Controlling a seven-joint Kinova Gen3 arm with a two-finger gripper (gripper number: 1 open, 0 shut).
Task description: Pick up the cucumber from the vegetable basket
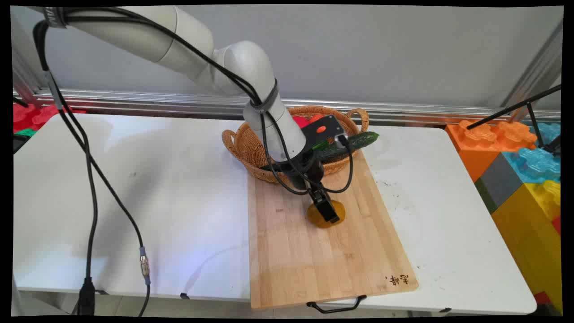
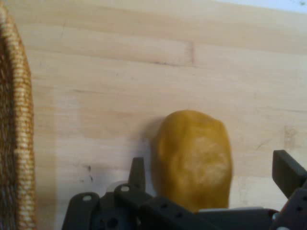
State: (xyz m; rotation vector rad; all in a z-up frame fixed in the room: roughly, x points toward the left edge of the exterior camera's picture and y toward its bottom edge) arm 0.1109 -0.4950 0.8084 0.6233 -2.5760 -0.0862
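Observation:
A yellow-brown potato (image 1: 315,218) (image 2: 192,158) lies on the wooden cutting board (image 1: 314,264) (image 2: 144,72), a little in front of the wicker basket. My gripper (image 1: 329,214) (image 2: 212,167) is lowered over the potato and stands open. One finger (image 2: 137,171) is close to the potato's side. The other finger (image 2: 288,171) stands well apart from it. The potato sits between them on the board.
The wicker basket (image 1: 246,150) (image 2: 19,143) stands at the board's far end, holding red items (image 1: 301,121) and a green cucumber (image 1: 361,140) that pokes out over its right rim. Large coloured toy blocks (image 1: 515,170) stand right of the table. Black cables hang at the left.

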